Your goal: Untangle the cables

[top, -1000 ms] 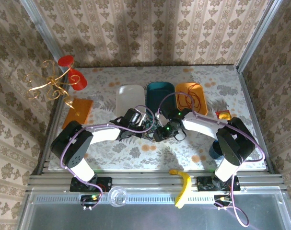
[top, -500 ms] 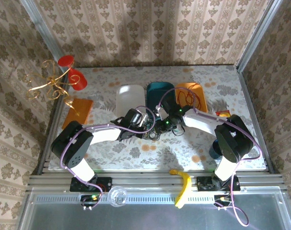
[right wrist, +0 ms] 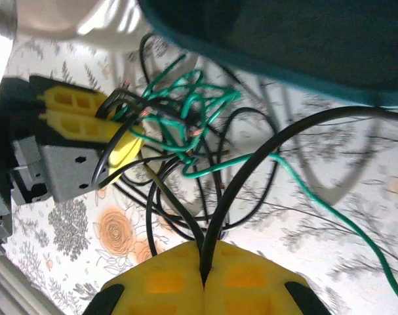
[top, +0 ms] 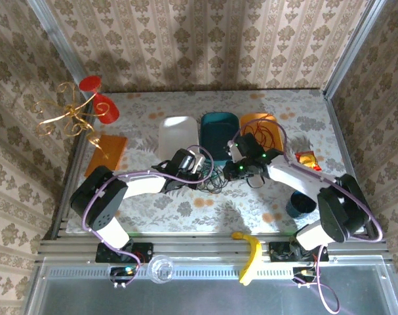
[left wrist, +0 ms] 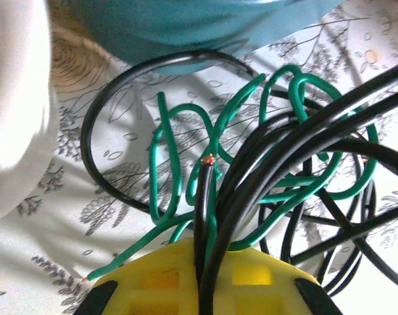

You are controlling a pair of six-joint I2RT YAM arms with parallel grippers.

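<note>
At frame bottom, the left gripper point(left wrist: 205, 266) pinched the cables point(left wrist: 297, 134) — green and black strands together — while the right gripper point(right wrist: 204, 279) pinched a black cable point(right wrist: 212, 236).

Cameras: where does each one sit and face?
Top external: above, behind the bases, looking down on the table; left arm and right arm show.
Left wrist: on the left arm, facing the cables past its left claw.
Right wrist: on the right arm, facing the cables past its right claw.
Shared: both wrist views hold the cables and teal tray.
</note>
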